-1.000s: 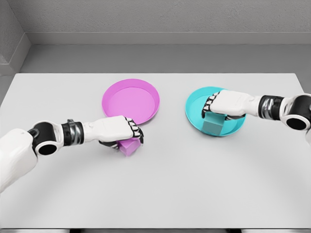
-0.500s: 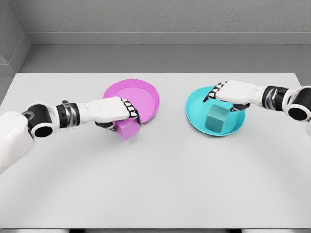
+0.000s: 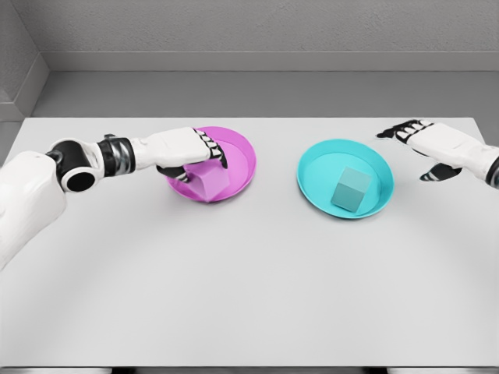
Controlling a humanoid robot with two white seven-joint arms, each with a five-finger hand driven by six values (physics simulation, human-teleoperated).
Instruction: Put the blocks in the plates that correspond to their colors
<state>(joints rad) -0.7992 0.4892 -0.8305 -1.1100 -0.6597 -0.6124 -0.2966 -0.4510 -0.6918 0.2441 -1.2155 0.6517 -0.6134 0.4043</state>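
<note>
A pink block (image 3: 207,181) sits low over the near left part of the pink plate (image 3: 238,160); my left hand (image 3: 204,154) is curled over its top, still gripping it. A teal block (image 3: 350,189) rests inside the teal plate (image 3: 316,167), with nothing touching it. My right hand (image 3: 413,139) hovers to the right of the teal plate, fingers spread, holding nothing.
Both plates stand on a white table (image 3: 249,288) whose back edge meets a grey floor and wall. My left forearm reaches in across the table's left side.
The left hand carried the pink block from the table up and back onto the pink plate. The right hand let go of the teal block and drew away to the right.
</note>
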